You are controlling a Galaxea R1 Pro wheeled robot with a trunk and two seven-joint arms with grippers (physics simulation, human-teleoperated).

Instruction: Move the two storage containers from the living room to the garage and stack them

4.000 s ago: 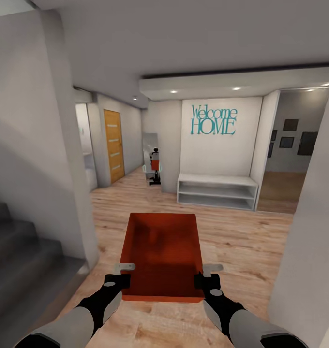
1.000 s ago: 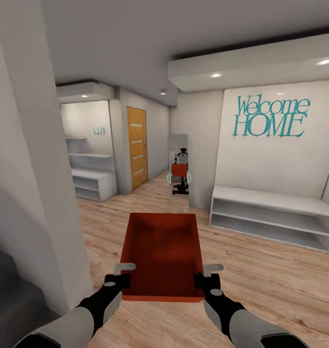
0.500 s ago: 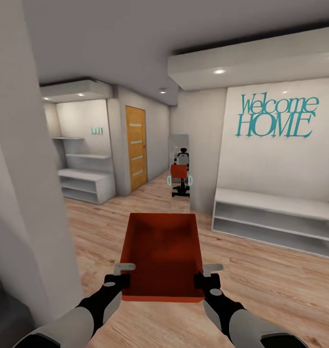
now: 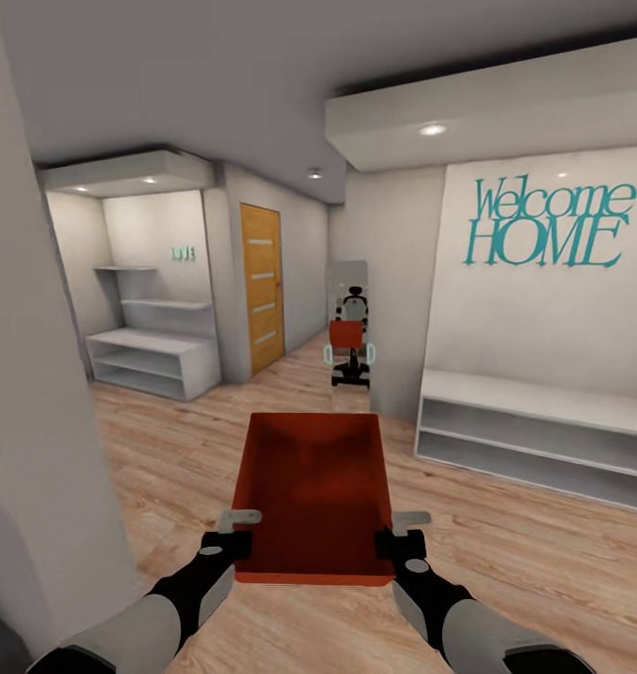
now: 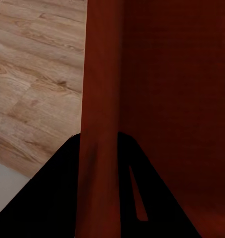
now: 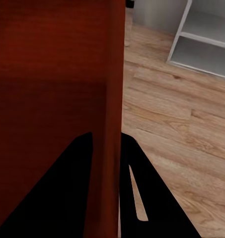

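The left gripper (image 4: 232, 535), forearm reaching forward and up, is clamped on the left wall of the orange-red storage container (image 4: 314, 491). The container is held level above the wood plank floor (image 4: 169, 449). The right gripper (image 4: 400, 535) mirrors it, pinching the right wall.

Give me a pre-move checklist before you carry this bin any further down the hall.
1. Left pincer clamps the storage container wall: ok.
2. Right pincer clamps the opposite wall: ok.
3. Container level, held above the wood floor: ok.
4. Container empty: ok.
5. Path ahead toward the orange door: ok.
6. Garage in sight: not ok.
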